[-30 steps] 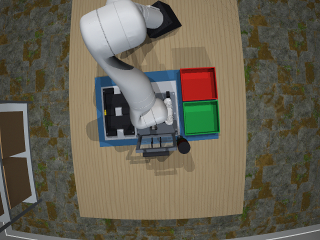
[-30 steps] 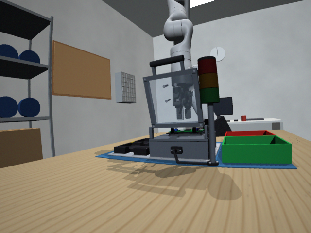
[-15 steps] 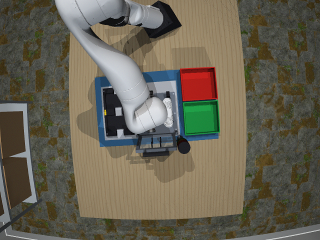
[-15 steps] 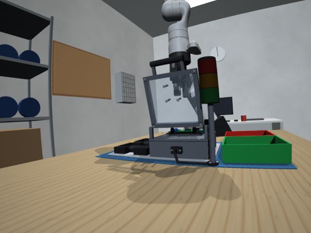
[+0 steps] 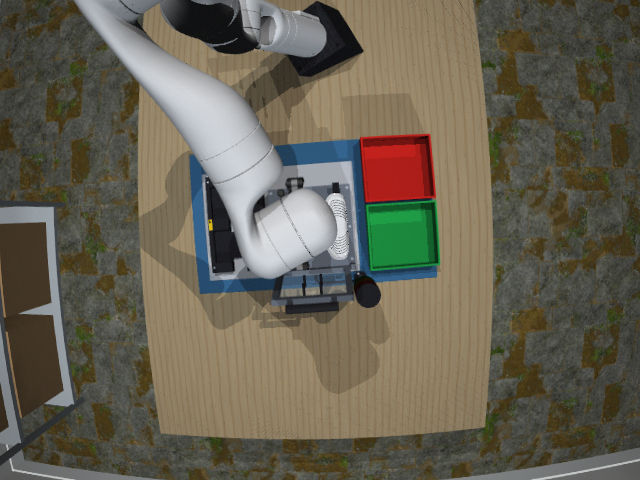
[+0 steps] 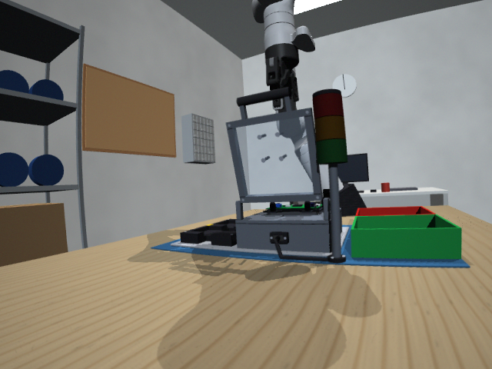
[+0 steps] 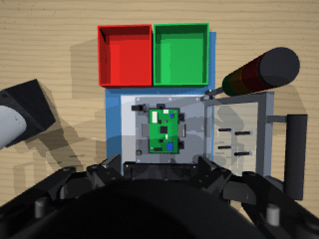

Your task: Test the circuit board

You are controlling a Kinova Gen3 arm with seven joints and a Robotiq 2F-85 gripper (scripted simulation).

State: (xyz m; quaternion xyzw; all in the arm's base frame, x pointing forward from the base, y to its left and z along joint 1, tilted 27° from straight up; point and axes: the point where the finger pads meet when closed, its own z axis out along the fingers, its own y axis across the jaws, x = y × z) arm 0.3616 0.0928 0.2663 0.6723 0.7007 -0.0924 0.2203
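While the lid [image 5: 312,300] [image 6: 274,197] [image 7: 266,134] stands open, the board [image 7: 171,130] lies lengthwise alongside its hinge.

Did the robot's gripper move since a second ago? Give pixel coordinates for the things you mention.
Yes, up. In the exterior view it showed through the clear lid [image 5: 320,299] [image 6: 270,178] [image 7: 265,139]; now the gripper [image 6: 285,104] [image 7: 159,163] is higher, about level with the lid's black handle [image 5: 311,308] [image 6: 260,97] [image 7: 297,156].
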